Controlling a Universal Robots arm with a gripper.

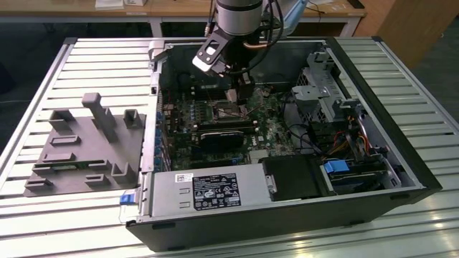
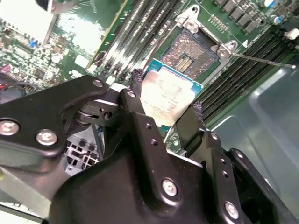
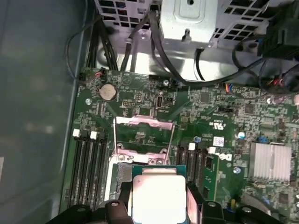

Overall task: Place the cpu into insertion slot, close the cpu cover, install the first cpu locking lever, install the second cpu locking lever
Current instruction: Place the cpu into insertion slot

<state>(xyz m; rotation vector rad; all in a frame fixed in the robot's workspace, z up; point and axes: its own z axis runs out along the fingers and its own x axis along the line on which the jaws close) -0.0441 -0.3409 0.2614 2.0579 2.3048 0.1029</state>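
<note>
I have the cpu pinched edge to edge between the two black fingers of the gripper, its metal top turned toward both wrist cameras. It hangs over the green board and is not seated in the slot. In the second wrist view the slot's pin field lies bare just past the chip, and the chip overlaps the slot's nearer rim. In the first wrist view the cpu sits between the fingertips, with a strip of the slot showing beside it. I cannot tell whether the chip touches the rim.

The cover stands swung up and open on the gripper's side of the slot, and the board shows through its cut-out middle. A thin lever sticks out free beside the slot, above the memory slots.

In the exterior view the arm reaches down into the open case, which lies on a slatted table. The gripper is right over the slot, near the board's middle. A grey fixture sits on the table at the exterior view's left of the case — well apart from the gripper.
</note>
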